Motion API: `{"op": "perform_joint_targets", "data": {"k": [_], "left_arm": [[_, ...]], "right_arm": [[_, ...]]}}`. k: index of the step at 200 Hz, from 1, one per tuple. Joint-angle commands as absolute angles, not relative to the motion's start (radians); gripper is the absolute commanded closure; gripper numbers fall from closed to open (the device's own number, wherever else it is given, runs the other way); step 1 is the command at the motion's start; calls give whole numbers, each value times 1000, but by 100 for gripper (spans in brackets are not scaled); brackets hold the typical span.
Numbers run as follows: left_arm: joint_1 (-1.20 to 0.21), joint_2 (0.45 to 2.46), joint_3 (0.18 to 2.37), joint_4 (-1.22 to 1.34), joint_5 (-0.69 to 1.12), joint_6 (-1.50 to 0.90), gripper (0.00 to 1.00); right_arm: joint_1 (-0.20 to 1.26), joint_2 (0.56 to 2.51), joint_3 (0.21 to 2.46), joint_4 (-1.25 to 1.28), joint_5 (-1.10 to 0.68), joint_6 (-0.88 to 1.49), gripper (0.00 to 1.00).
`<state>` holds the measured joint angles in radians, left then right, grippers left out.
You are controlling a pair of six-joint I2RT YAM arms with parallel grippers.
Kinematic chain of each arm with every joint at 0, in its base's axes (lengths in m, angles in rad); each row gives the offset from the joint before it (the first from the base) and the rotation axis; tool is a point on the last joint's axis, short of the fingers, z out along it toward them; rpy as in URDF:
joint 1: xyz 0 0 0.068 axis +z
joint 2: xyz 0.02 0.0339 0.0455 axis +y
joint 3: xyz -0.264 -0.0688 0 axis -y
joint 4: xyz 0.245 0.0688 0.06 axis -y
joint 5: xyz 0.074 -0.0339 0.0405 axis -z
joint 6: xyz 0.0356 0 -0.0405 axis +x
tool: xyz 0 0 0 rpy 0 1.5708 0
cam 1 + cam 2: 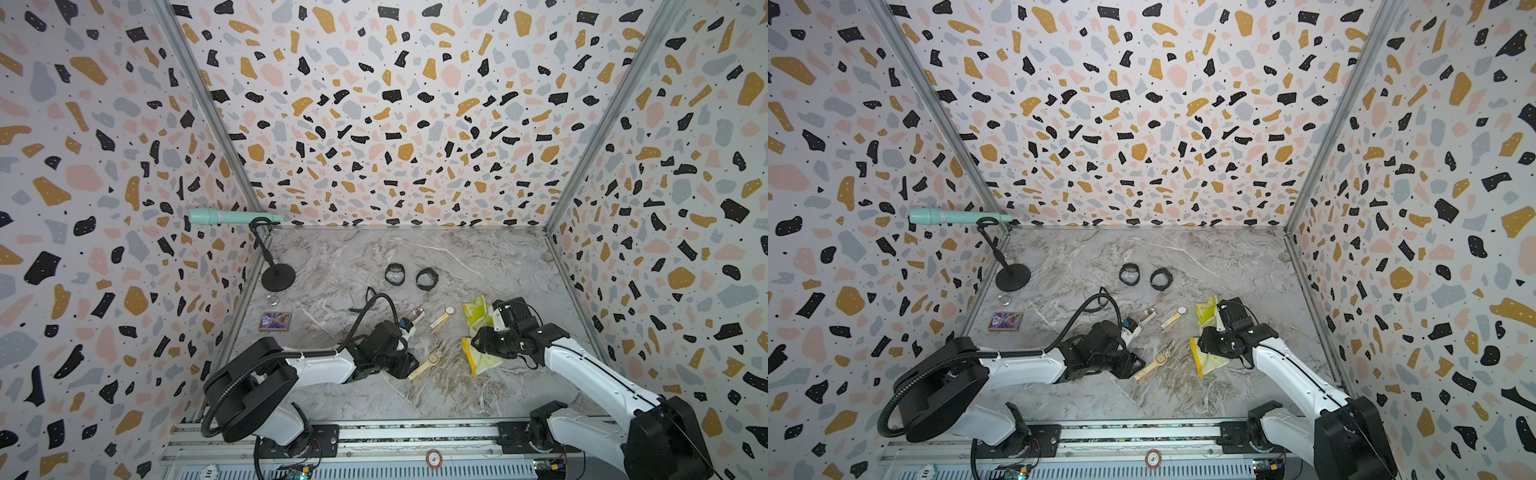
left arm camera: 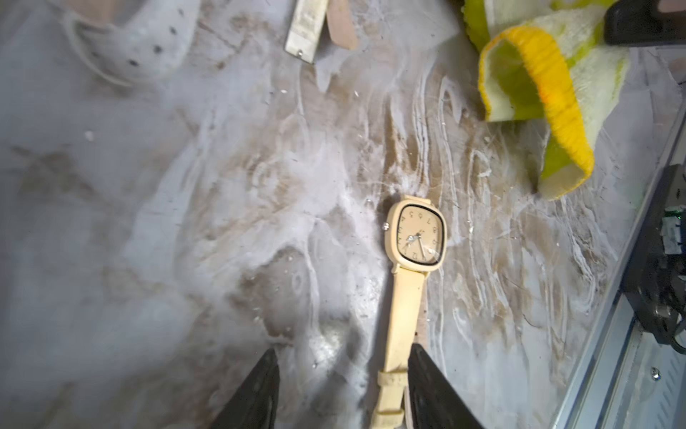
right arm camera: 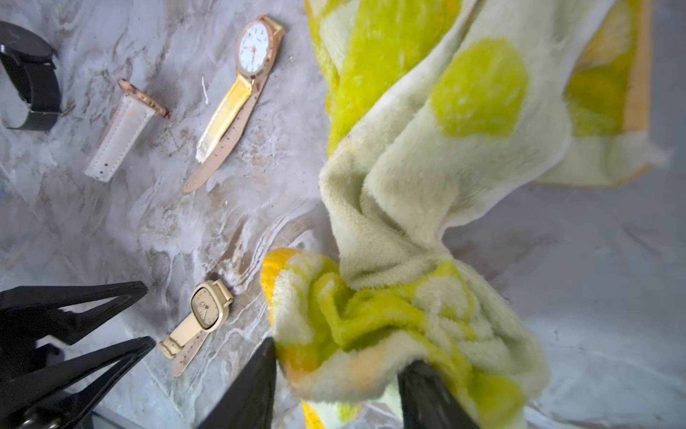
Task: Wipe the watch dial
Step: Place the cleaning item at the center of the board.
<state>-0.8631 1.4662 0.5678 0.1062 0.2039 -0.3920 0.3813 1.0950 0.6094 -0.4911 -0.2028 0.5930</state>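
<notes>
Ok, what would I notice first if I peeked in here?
Probably the fluffy yellow-green towel, bunched up at the right claw. Then the little cream square watch, lying flat on the marble table between the two arms. The speckled walls all around are loud too.

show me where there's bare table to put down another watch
Free: the back strip between the two black watches and the back wall; the near strip between the beige watch and the front rail. Crowded: the middle, around the cloth.
</notes>
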Motion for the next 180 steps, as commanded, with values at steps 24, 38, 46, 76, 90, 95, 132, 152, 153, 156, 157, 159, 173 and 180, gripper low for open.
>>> {"op": "perform_joint_targets", "data": {"k": [24,38,46,76,90,95,132,152,153,156,157,159,173,180], "left_arm": [[-827,1364,723,-122,97,-322,36],[-813,1329,755,-164,51,-312,34],[-805,1307,767,-182,19,-307,32],[-764,1197,748,-213,-110,-308,0],[-740,1134,717,-215,-165,-323,0],[-730,1109,706,-213,-177,-328,0],[-690,926,633,-219,-338,-368,0],[-667,870,614,-239,-384,-383,0],[-666,868,614,-243,-386,-384,0],[-664,863,613,-246,-393,-386,0],[-663,861,612,-248,-395,-387,0],[-662,860,611,-250,-399,-388,0],[-655,842,605,-264,-420,-389,0],[-654,833,603,-267,-444,-393,0]], "right_arm": [[362,1157,689,-505,-49,571,24],[358,1209,708,-479,-18,566,23],[355,1241,722,-470,-1,570,23],[345,1384,778,-433,30,581,22],[347,1462,808,-412,34,588,22],[348,1489,818,-407,34,589,22],[348,1661,870,-421,59,603,32],[348,1678,868,-429,80,601,63],[348,1676,868,-429,82,601,64],[348,1674,867,-432,85,602,69],[348,1673,867,-432,86,602,71],[347,1671,868,-434,88,600,73],[342,1642,878,-448,91,593,90],[334,1626,887,-457,90,589,98]]}}
